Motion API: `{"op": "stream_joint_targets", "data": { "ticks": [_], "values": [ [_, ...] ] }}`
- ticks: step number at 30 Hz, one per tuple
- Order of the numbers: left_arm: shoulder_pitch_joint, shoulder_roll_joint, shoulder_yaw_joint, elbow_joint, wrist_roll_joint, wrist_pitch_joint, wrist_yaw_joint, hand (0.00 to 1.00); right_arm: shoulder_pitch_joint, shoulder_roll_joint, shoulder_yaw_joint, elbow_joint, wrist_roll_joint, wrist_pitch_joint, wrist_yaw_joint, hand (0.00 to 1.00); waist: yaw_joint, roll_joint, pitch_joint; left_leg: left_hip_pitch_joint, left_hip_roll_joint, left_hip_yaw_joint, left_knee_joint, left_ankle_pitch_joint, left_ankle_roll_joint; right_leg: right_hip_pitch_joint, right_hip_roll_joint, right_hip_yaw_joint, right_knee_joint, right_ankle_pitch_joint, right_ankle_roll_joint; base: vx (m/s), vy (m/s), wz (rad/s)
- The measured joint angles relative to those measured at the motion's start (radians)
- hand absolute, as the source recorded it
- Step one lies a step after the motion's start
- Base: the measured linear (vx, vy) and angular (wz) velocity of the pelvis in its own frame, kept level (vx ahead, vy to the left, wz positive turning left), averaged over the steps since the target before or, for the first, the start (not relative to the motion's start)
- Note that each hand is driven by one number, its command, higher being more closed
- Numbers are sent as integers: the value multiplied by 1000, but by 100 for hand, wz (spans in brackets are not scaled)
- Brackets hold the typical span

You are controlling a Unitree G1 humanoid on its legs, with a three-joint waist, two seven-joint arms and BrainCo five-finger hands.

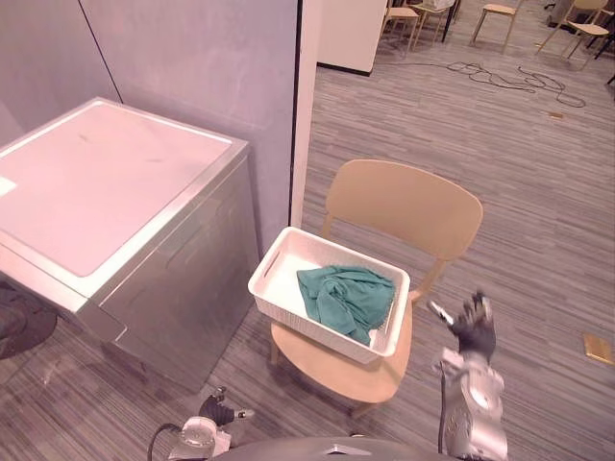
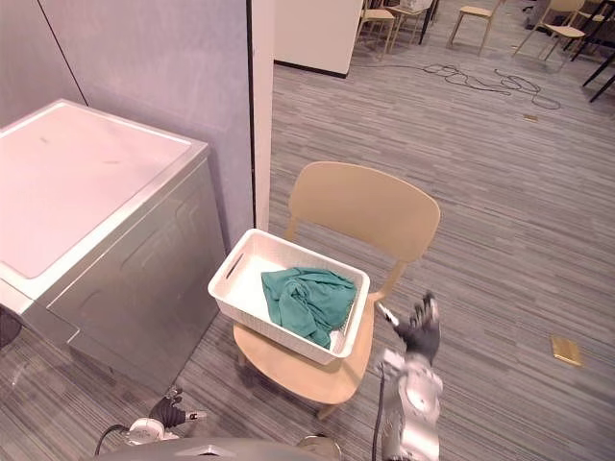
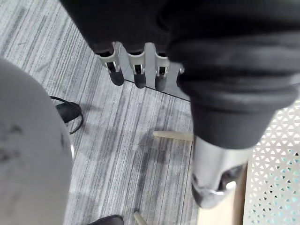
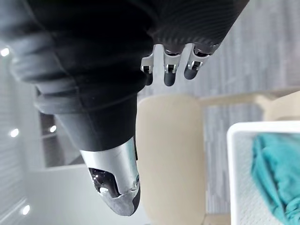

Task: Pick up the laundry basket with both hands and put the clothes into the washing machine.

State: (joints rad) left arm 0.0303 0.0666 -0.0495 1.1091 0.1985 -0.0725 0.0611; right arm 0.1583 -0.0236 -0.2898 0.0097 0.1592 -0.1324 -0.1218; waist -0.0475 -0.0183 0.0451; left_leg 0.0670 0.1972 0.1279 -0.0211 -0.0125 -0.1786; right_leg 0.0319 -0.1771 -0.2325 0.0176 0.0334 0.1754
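Left eye view: a white laundry basket (image 1: 272, 265) sits on the seat of a pale wooden chair (image 1: 404, 206) at the centre of the frame. The clothes (image 1: 348, 298), a crumpled teal bundle, are heaped in its lower right half. The washing machine (image 1: 106, 182), silver-sided with a flat white top, fills the left of the frame, close to the chair. The right hand (image 1: 475, 328) hovers at lower right, near the basket but apart from it. The left hand (image 1: 217, 412) hangs low at the bottom edge, well short of the basket. Right eye view: the same arrangement. Left wrist view: fingers straight, thumb held apart, grasping nothing, with the basket's perforated wall (image 3: 276, 164) just beyond. Right wrist view: fingers likewise straight and empty, facing the chair back and basket. The task looks barely begun: gripping, lifting and loading all remain.
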Motion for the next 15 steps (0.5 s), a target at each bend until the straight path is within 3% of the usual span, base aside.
{"op": "stream_joint_targets", "data": {
  "ticks": [3,6,11,15],
  "values": [
    [-11,15,-45,-14,36,-3,-1,0,-37,-14,109,-82,-58,-24,-12,0,14,-10,4,-41,-6,-34,-3,21,2,-2,0,-29,-35,23,-1,-59,-5,29],
    [-21,18,-101,-43,81,-7,-1,0,-143,-76,186,-67,-83,-33,-7,0,33,0,17,-77,-8,-57,-9,44,3,-25,0,-55,-40,34,-4,-50,-10,26],
    [-85,13,-151,-83,81,-12,-2,0,-485,-334,378,109,-117,-40,60,0,56,39,157,-149,-8,-92,-15,95,4,-95,1,-62,-14,57,-17,-132,-10,12],
    [-127,14,-165,-118,76,-16,-1,0,-663,-443,525,279,-172,-37,110,0,73,45,245,-219,-9,-113,37,96,5,-163,-11,-66,55,49,-22,-107,5,10]
  ]
}}
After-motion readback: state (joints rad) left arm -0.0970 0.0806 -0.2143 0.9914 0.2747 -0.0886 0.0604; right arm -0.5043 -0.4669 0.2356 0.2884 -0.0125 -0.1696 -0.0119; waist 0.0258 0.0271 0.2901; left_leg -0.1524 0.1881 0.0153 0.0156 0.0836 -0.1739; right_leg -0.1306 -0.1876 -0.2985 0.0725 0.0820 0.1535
